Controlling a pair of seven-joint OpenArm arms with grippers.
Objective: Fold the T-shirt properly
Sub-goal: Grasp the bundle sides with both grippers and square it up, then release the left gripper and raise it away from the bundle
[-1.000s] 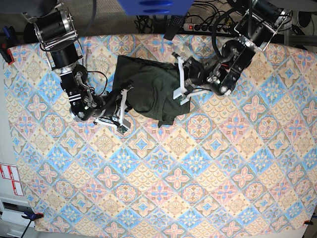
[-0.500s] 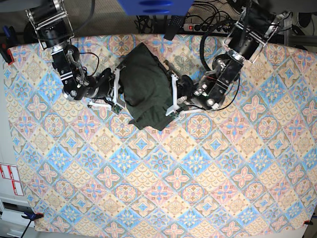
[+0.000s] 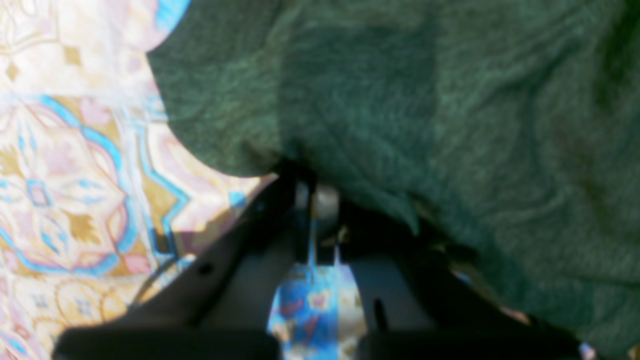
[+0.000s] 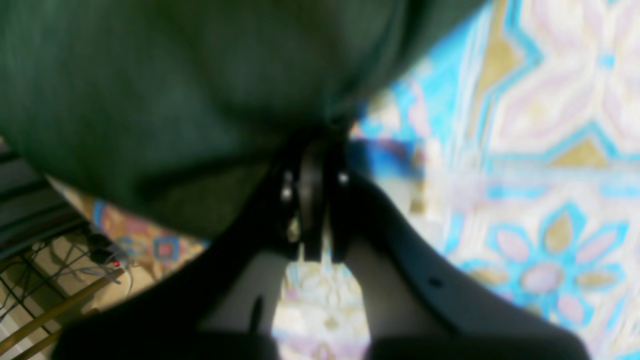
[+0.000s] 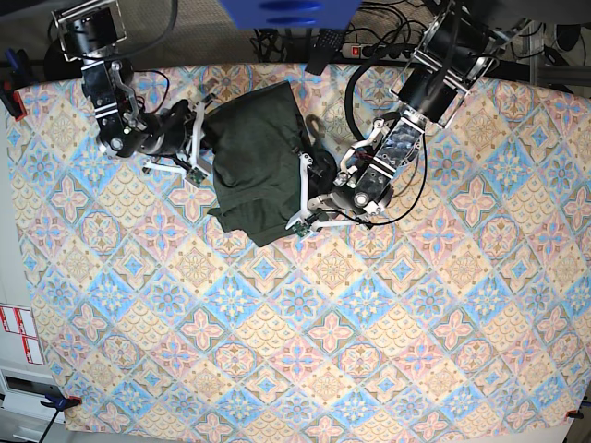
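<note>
The dark olive-green T-shirt (image 5: 254, 157) lies bunched and partly folded at the back middle of the patterned table. My left gripper (image 5: 303, 196), on the base view's right, is shut on the shirt's right lower edge. In the left wrist view its jaws (image 3: 314, 200) pinch the cloth (image 3: 450, 115), which fills the top and right. My right gripper (image 5: 198, 140), on the base view's left, is shut on the shirt's left edge. In the right wrist view its jaws (image 4: 312, 175) clamp the dark cloth (image 4: 165, 100), which hangs over the upper left.
The table carries a cloth with a blue, pink and tan tile pattern (image 5: 305, 323). A power strip and cables (image 5: 374, 46) lie behind the table's back edge. A blue object (image 5: 286, 11) hangs at the top centre. Clamps hold the cloth's corners (image 5: 55, 401).
Both grippers have carried the shirt to the left and turned it. The left gripper moved down-left, the right gripper moved up toward the back. The shirt now stands more upright and narrow.
</note>
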